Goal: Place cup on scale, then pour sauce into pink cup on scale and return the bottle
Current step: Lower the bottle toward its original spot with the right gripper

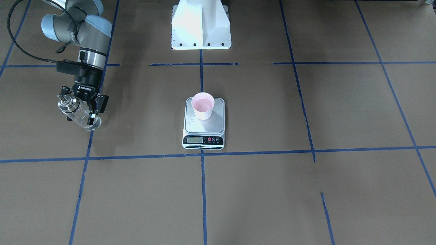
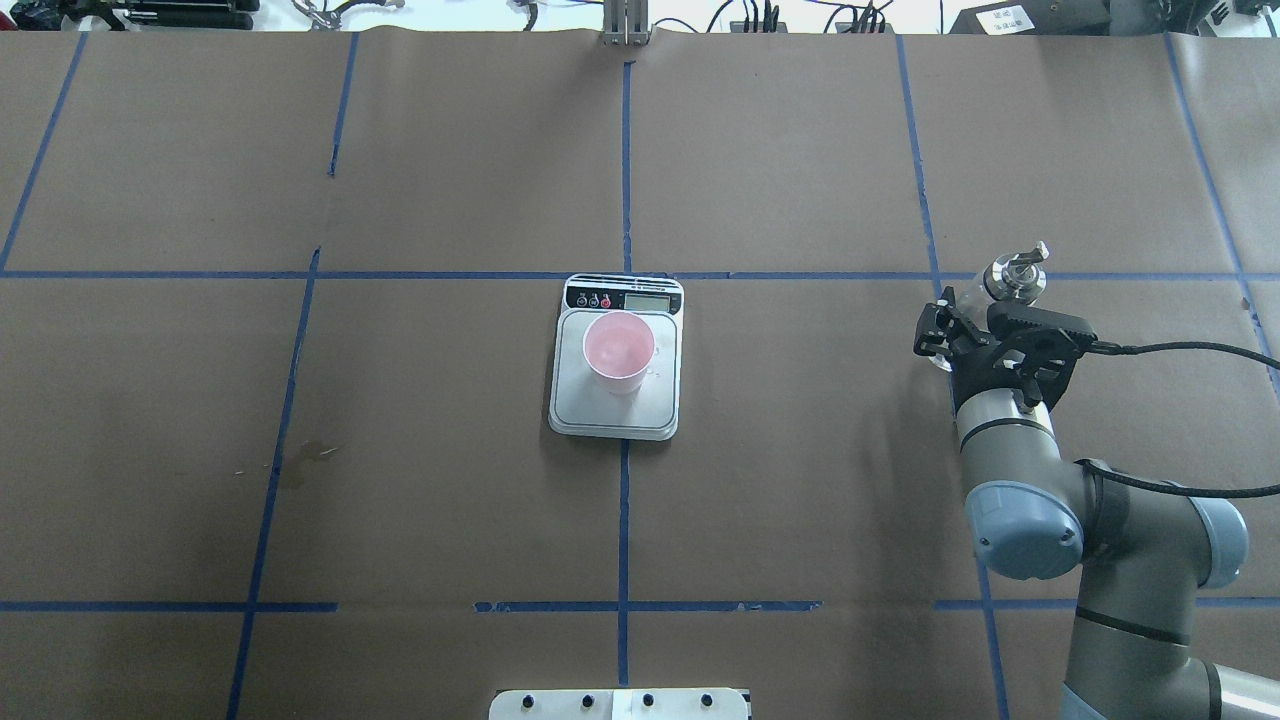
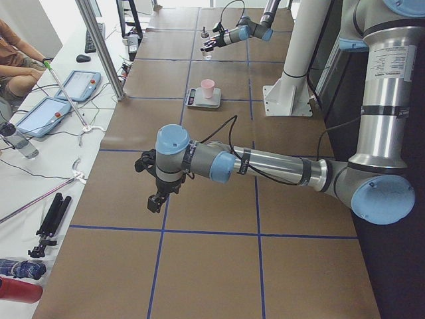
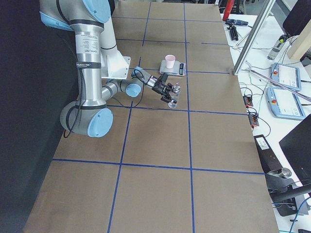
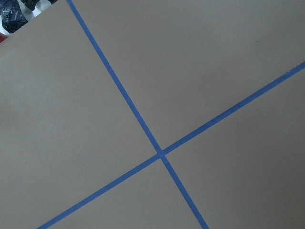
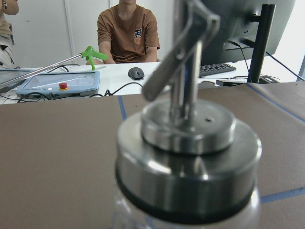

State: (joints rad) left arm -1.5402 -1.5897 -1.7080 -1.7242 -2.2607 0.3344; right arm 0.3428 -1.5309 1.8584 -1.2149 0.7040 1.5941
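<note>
**Cup on the Scale, Bottle Held Aside**

The table (image 2: 450, 450) was covered with brown paper, divided into squares by blue tape lines (image 2: 624, 150). A small dark stain (image 2: 300, 468) marked its left half. Near the middle lay the scale (image 2: 600, 408), and the cup (image 2: 619, 350) stood upright on its platform. Well apart, on the robot's right side, the right pincer (image 1: 81, 116) was closed around the tilted bottle (image 2: 1012, 278). The left pincer (image 3: 154, 201) hung over bare paper; it was spread wide open. Beyond the table a person (image 6: 127, 31) in a brown shirt sat at a white desk (image 6: 109, 83) with a keyboard (image 6: 217, 69) and a mouse (image 6: 136, 73).
</note>
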